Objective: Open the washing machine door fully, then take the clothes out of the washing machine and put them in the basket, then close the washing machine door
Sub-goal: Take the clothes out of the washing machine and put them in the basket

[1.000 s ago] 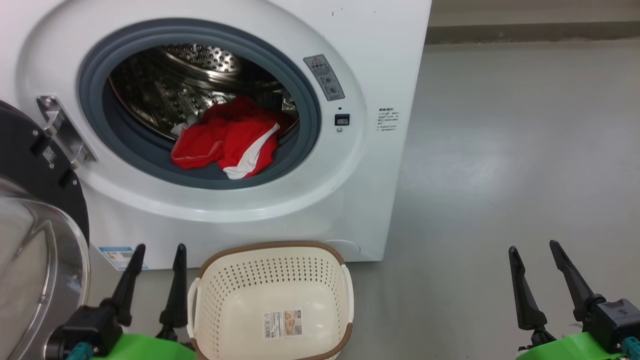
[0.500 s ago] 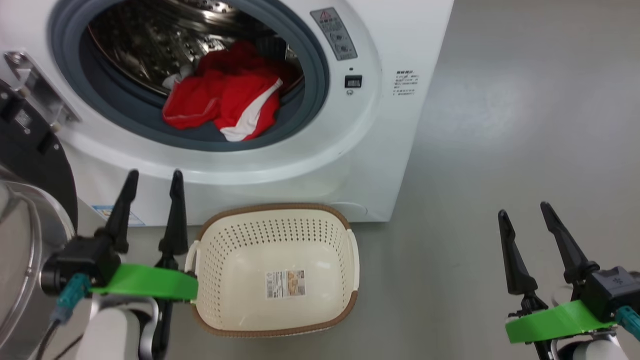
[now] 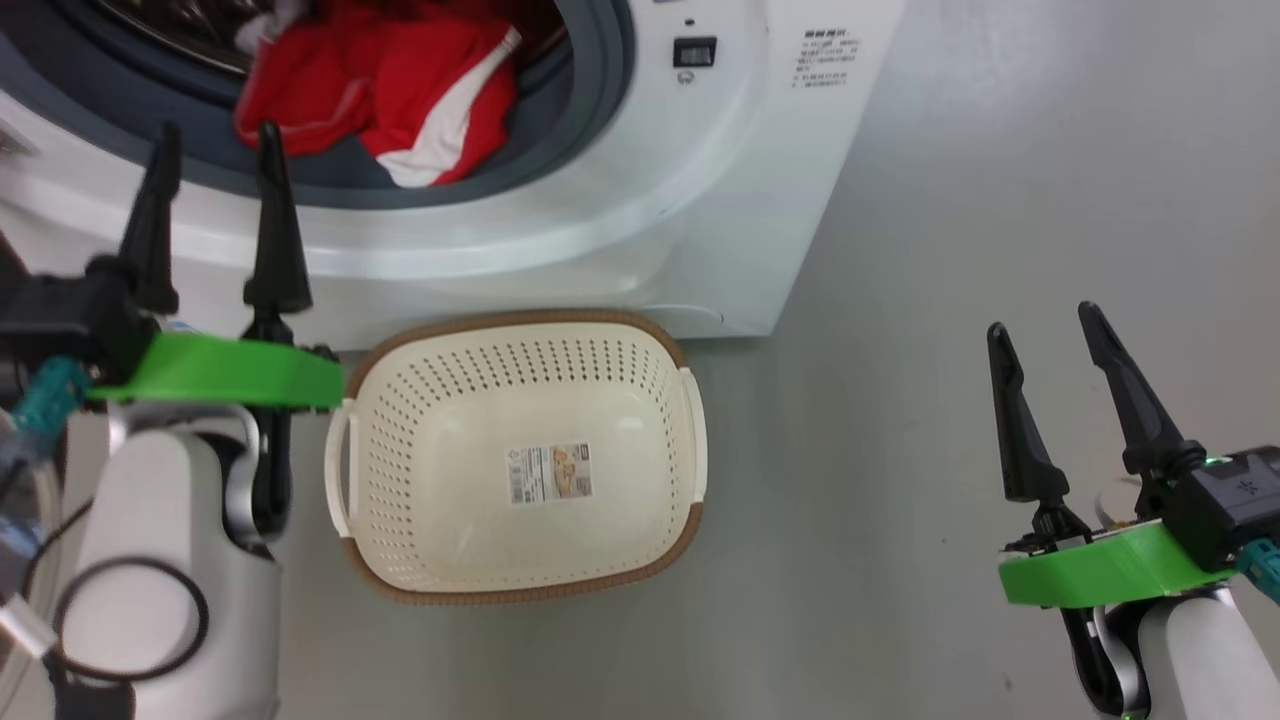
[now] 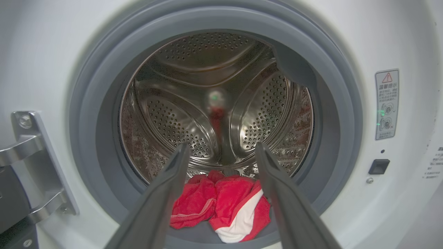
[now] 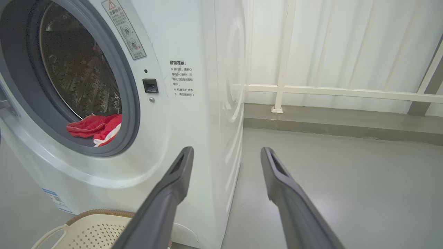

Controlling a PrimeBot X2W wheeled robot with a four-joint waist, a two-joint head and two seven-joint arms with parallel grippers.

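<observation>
1. Washing machine (image 3: 720, 200): occupies the 12 o'clock part of the head view. The drum opening is uncovered. In the left wrist view, the hinge bracket (image 4: 38, 162) sits at 9 o'clock of the grey rubber ring (image 4: 86, 114).

2. Clothes (image 3: 380, 90): a red bundle with a white panel. It lies at the 6 o'clock position of the steel drum (image 4: 193, 90), with its front edge resting on the lower part of the rubber ring.

3. Basket (image 3: 520, 598): stands on the grey floor (image 3: 1000, 150) directly in front of the machine, at 6 o'clock of the drum opening. It contains no garment. A paper label (image 3: 550, 473) lies on its floor.

4. Left gripper (image 3: 218, 130): located at 9 o'clock of the basket. The jaws are spread wide and hold nothing. The fingers point toward the drum opening, and the left wrist view shows the clothes between them, well beyond the tips.

5. Right gripper (image 3: 1042, 318): located at 3 o'clock of the basket, well apart from it, over bare floor. The jaws are spread wide and hold nothing. The fingers point past the machine's right front corner.
</observation>
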